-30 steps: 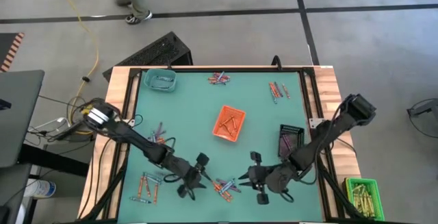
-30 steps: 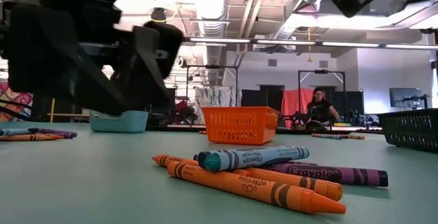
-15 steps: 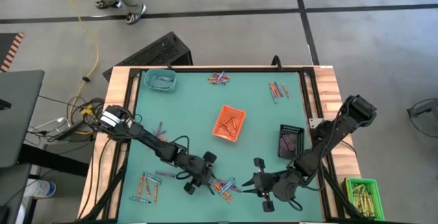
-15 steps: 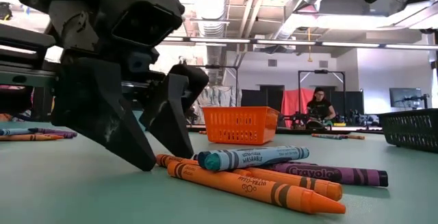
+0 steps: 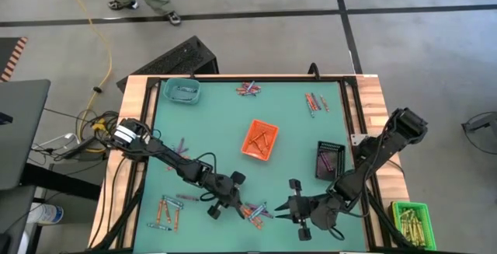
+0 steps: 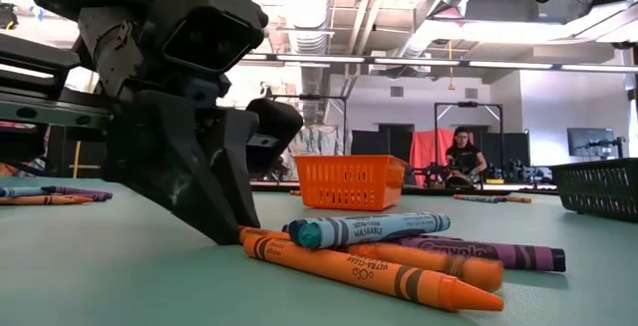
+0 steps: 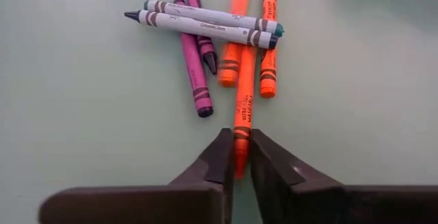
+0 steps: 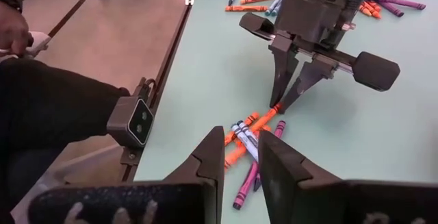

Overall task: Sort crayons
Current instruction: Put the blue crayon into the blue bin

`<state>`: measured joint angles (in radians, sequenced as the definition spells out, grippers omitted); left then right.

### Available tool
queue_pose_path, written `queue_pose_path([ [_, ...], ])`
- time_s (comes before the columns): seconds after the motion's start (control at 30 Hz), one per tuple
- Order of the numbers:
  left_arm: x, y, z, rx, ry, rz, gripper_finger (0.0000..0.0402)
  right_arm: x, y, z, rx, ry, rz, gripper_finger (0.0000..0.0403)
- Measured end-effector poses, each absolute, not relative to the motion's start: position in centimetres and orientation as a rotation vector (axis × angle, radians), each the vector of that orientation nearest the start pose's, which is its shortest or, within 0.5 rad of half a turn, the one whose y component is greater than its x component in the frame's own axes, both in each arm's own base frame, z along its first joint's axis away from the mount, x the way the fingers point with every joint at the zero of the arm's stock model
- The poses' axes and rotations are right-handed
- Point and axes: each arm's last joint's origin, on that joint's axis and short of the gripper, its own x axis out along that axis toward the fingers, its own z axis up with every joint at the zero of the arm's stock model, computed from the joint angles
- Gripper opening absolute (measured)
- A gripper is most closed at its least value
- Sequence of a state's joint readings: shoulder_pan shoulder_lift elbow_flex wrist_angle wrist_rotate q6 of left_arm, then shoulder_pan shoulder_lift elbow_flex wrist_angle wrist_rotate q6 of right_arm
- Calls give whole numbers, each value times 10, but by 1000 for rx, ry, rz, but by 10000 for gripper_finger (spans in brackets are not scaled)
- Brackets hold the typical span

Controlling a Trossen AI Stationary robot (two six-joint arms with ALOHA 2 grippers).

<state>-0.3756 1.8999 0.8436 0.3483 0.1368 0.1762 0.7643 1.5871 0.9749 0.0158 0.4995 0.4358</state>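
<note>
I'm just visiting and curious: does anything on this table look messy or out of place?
Only the unsorted crayons: loose clusters lie scattered across the table, some crossed in a pile where the left gripper has shut on an orange crayon. Nothing looks broken or spilled.

A lab: exposed ceiling ducts [image 6: 309, 7], metal racks [image 6: 299, 127] behind.
</note>
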Motion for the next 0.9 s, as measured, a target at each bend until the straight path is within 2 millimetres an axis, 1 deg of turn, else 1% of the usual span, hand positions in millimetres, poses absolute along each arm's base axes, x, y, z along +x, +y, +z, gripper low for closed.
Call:
queue_pose_path([
  [0.1, 324, -132, 106, 257, 681, -556, 7, 252, 223, 223, 72, 524, 146, 84],
  [0.57, 318, -130, 100, 304, 772, -599, 7, 252, 223, 224, 72, 524, 147, 84],
  [0.73, 316, -129, 102, 316, 790, -606, 7, 252, 223, 224, 73, 522, 143, 84],
  [0.9, 313, -129, 106, 333, 799, -616, 7, 259, 218, 221, 83, 509, 100, 84],
])
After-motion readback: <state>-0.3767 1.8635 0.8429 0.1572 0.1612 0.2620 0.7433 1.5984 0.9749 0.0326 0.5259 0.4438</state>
